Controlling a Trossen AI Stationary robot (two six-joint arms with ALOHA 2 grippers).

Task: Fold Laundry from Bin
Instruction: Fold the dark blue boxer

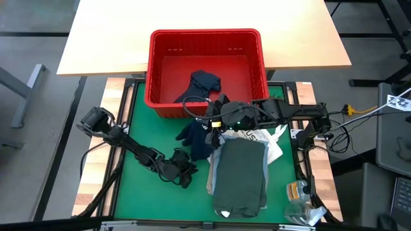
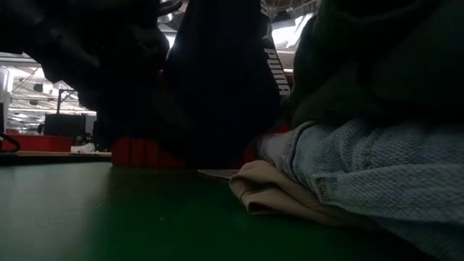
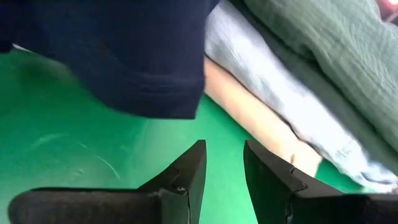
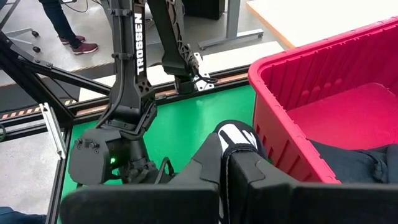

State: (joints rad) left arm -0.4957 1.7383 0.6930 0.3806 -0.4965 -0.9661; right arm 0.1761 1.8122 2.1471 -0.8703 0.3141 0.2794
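My right gripper [image 1: 216, 122] is shut on the navy shorts [image 1: 199, 140] in front of the red bin [image 1: 205, 38]. The shorts hang in the low view [image 2: 217, 87] with white lettering on the waistband. My left gripper [image 1: 186, 172] is open and empty, low over the green mat beside the shorts' lower hem [image 3: 143, 93]. To the right lies a stack of garments: dark olive one [image 1: 241, 173] on top, light blue [image 2: 362, 167] under it, beige [image 2: 268, 192] lowest on the mat. Another navy garment [image 1: 204, 83] lies in the bin. My right gripper pinches the shorts' waistband [image 4: 238, 138], the dark band with white lettering, between its two fingers. The band folds over the fingertips. The shorts hang below the gripper, just in front of the bin's near wall; whether their hem touches the mat I cannot tell.
A white printed tote bag [image 1: 268, 138] lies under the stack's far right side. Small items [image 1: 298, 192] sit at the mat's near right corner. A light wooden table [image 1: 205, 16] stands behind the bin. Bare green mat [image 1: 148, 122] lies on the left. A person's legs [image 4: 68, 31] show beyond the table.
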